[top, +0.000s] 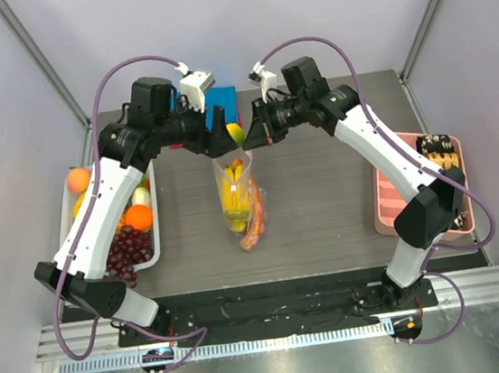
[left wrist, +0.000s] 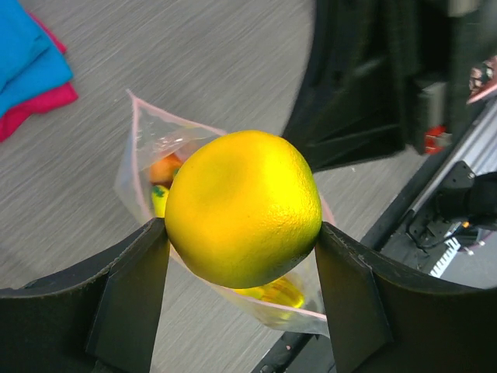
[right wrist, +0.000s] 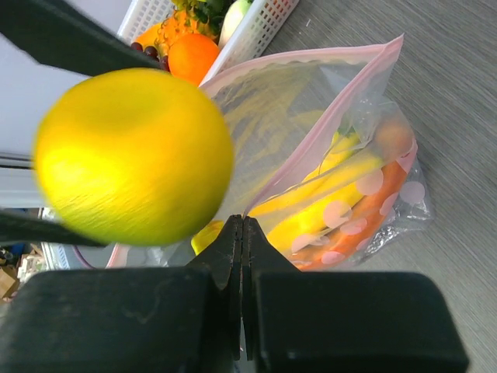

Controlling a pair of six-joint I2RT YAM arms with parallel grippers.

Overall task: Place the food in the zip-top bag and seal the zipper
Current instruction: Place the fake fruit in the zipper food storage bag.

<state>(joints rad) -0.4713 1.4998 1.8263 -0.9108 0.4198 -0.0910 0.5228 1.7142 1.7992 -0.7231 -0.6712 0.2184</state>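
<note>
Overhead view from behind; both wrist cameras close over one zip-top bag (left wrist: 144, 155)

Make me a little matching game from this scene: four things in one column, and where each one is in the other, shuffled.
Things:
1. yellow fruit
2. bag
3. pink tray
4. blue cloth

Places:
A. far edge of the table, behind the bag
B. right side of the table
C. in the left gripper
D. middle of the table, mouth open

Pairs: 1-C, 2-D, 3-B, 4-A.
</note>
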